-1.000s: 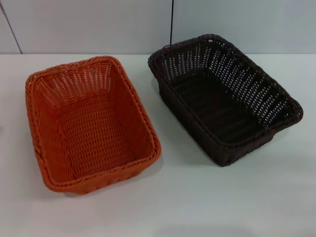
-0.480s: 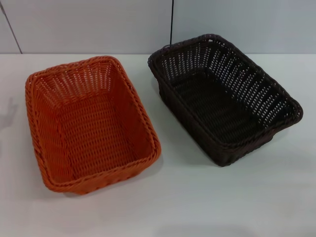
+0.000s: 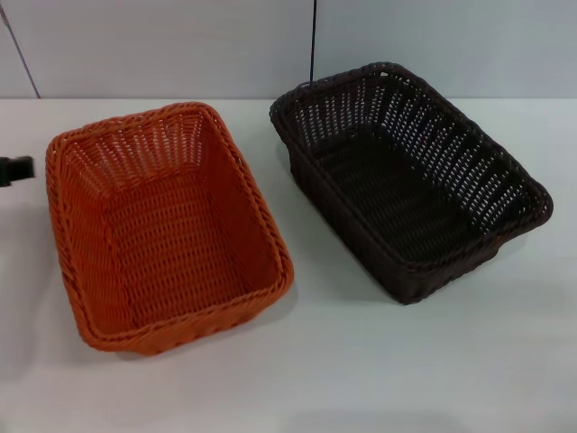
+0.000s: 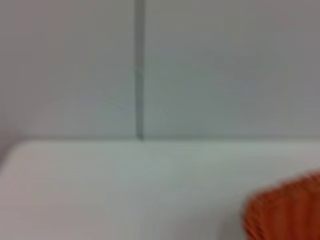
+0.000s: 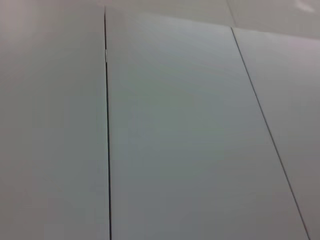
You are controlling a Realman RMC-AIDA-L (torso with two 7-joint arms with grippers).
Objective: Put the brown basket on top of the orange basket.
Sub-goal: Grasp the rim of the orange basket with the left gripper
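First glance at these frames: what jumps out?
Two empty woven baskets sit apart on the white table: the orange basket on the robot's left, the brown basket on its right, nothing stacked yet. A dark bit of the left end effector shows at the left edge, beside the orange basket.

Only a dark tip of the left gripper showed, cut off at the frame edge beside the orange basket; its finger state was indiscernible. The left wrist view caught just a blurred basket corner.
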